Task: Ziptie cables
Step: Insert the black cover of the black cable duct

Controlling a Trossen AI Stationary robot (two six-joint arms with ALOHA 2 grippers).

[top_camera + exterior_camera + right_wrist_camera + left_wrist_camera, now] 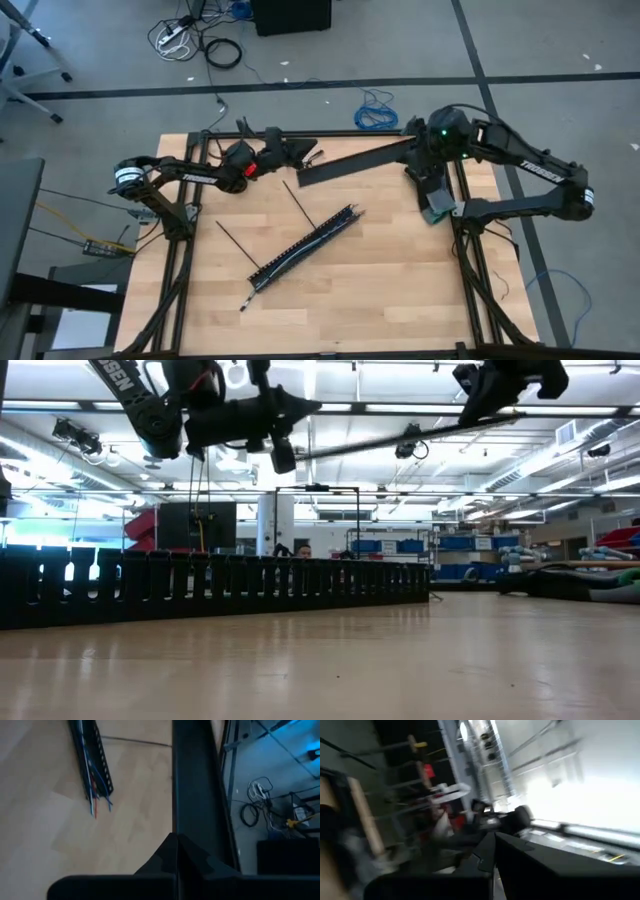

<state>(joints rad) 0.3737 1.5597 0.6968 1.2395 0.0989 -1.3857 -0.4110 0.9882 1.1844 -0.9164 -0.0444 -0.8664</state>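
High view: both grippers are raised over the table's far edge, the right gripper (418, 150) clamped on one end of a wide black strip (355, 160) and the left gripper shut near the other end. We note the cables (305, 245) in a perforated tray (290, 255) at mid-table, long axis diagonal, with zipties (298, 203) alongside; we judge them about equally near both arms.

A large workshop or lab hall: long ceiling light strips (420, 408) overhead; blue storage bins (455, 544) on racks behind; grey floor (560, 40) marked with dark tape lines; loose power cords (195, 40) beside the wooden tabletop (380, 270).
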